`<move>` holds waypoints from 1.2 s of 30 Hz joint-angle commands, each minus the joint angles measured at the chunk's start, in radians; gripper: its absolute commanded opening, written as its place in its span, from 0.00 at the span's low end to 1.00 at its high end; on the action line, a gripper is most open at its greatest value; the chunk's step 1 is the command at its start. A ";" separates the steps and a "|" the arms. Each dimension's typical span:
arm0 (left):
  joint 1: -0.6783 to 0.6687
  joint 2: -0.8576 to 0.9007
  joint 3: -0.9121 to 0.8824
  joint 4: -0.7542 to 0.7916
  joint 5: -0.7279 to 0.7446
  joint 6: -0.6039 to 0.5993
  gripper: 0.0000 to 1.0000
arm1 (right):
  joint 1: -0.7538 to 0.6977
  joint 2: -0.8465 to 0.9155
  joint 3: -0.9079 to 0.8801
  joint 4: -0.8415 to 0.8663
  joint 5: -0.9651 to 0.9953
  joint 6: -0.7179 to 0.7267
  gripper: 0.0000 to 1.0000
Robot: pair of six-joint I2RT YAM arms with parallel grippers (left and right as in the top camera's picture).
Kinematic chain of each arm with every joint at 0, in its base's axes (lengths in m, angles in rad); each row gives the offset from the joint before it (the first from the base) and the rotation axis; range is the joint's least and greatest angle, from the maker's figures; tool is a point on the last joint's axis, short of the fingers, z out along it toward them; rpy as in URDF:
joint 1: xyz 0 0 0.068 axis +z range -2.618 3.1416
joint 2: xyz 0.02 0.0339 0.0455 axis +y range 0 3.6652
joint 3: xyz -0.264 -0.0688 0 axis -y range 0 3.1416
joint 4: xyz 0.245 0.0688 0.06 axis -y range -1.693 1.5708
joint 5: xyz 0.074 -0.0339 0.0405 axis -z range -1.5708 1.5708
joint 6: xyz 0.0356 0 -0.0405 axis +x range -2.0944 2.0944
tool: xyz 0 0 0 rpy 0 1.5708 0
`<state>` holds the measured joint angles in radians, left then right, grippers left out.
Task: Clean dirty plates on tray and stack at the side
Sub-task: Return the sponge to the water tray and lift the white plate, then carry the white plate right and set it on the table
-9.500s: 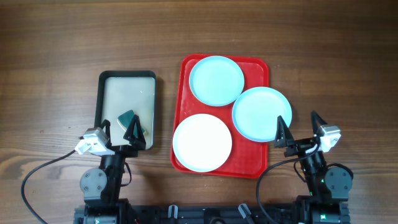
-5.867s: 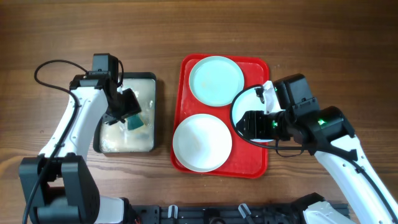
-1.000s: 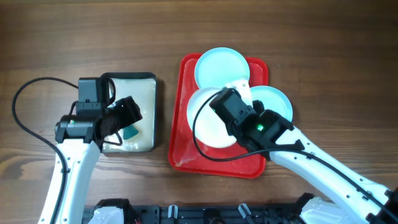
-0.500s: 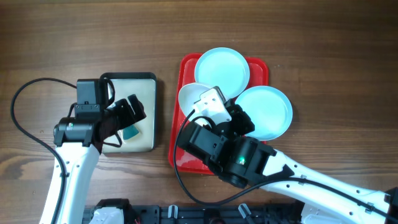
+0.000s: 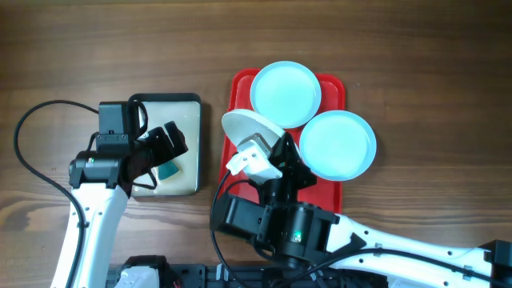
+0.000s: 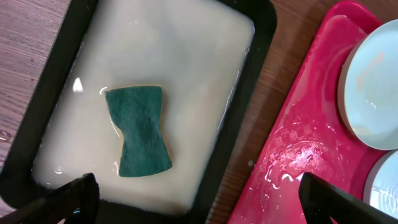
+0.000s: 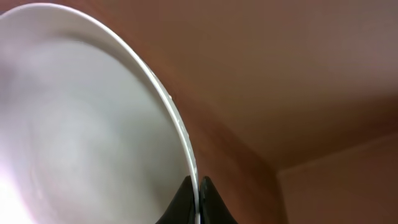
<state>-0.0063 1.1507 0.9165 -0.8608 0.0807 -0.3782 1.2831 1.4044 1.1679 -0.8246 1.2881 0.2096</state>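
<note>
My right fingers (image 7: 191, 200) grip the white plate (image 5: 250, 128) by its rim, tilted above the red tray (image 5: 240, 88); my open left fingers (image 6: 68, 199) should next, I think, take the green sponge (image 6: 138, 129)

Green sponge (image 6: 138, 130) in black tray (image 6: 245, 102)

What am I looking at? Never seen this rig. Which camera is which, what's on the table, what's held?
Two robot arms with two-finger grippers at a wooden table. One view is a fixed overhead camera; the other two sit on the wrists. The left gripper hangs open over a black tray of cloudy liquid with a green sponge in it. The right gripper pinches the rim of a white plate, tilted over the red tray. Two blue plates lie on that tray, overhanging its edge.
</note>
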 commanded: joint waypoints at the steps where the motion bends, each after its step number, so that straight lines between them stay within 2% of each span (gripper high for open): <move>1: 0.006 -0.012 0.013 0.000 0.016 0.008 1.00 | 0.002 0.006 0.016 0.009 0.034 -0.027 0.04; 23: 0.006 -0.012 0.013 0.000 0.016 0.008 1.00 | -0.014 0.006 0.016 0.010 -0.014 -0.016 0.04; 24: 0.006 -0.012 0.013 0.000 0.016 0.008 1.00 | -0.033 0.006 0.016 0.010 -0.056 0.026 0.04; 26: 0.006 -0.012 0.013 0.000 0.016 0.008 1.00 | -0.101 0.014 0.016 0.016 -0.256 0.001 0.04; 27: 0.006 -0.012 0.013 0.000 0.016 0.008 1.00 | -0.161 0.023 0.016 -0.004 -0.203 0.034 0.04; 28: 0.006 -0.012 0.013 0.000 0.016 0.008 1.00 | -0.232 0.026 0.016 0.000 -0.273 0.065 0.04; 29: 0.006 -0.012 0.013 0.000 0.016 0.008 1.00 | -0.283 0.025 0.016 0.002 -0.481 0.009 0.04; 30: 0.006 -0.012 0.013 0.000 0.016 0.008 1.00 | -0.314 0.026 0.016 -0.028 -0.474 0.021 0.04; 31: 0.006 -0.012 0.013 0.000 0.016 0.008 1.00 | -0.339 0.027 0.016 -0.047 -0.418 0.092 0.04; 32: 0.006 -0.012 0.013 0.000 0.016 0.008 1.00 | -0.372 0.023 0.018 -0.039 -0.493 0.137 0.04; 33: 0.006 -0.012 0.013 0.000 0.016 0.008 1.00 | -0.386 0.023 0.020 -0.019 -0.665 0.053 0.04; 36: 0.006 -0.012 0.013 0.000 0.016 0.008 1.00 | -0.442 0.021 0.020 -0.049 -0.728 0.147 0.04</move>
<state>-0.0063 1.1507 0.9165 -0.8612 0.0807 -0.3786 0.8860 1.4261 1.1679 -0.8616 0.7136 0.2768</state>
